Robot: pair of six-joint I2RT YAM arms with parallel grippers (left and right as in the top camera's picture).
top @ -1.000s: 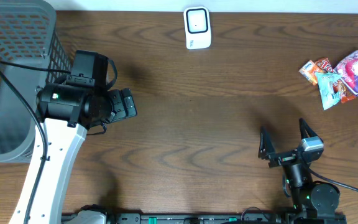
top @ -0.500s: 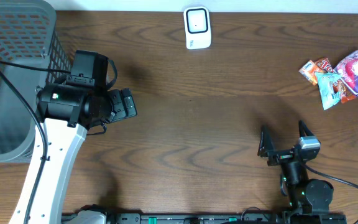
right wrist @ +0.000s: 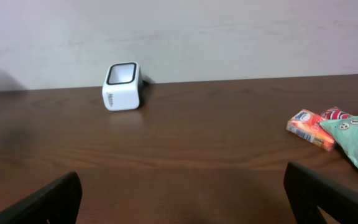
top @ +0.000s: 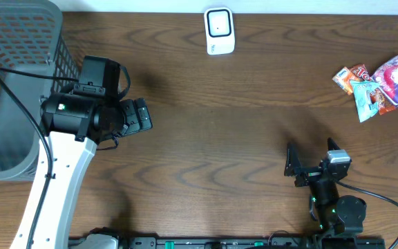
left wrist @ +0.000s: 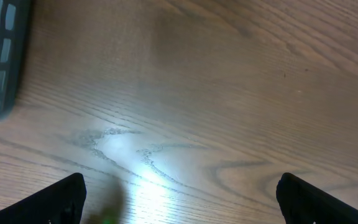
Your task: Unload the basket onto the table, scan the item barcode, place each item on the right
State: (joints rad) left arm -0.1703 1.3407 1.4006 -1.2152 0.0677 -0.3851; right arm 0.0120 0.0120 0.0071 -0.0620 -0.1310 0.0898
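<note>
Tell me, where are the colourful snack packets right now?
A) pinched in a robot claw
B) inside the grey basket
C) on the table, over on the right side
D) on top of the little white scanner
C: the snack packets lie in a small heap on the bare table, near its right edge in the overhead view, with nothing holding them.

Dark wood-grain table [top: 240,117]; plain pale wall [right wrist: 241,31] behind far edge; bright glare patch [left wrist: 151,180] on tabletop.
</note>
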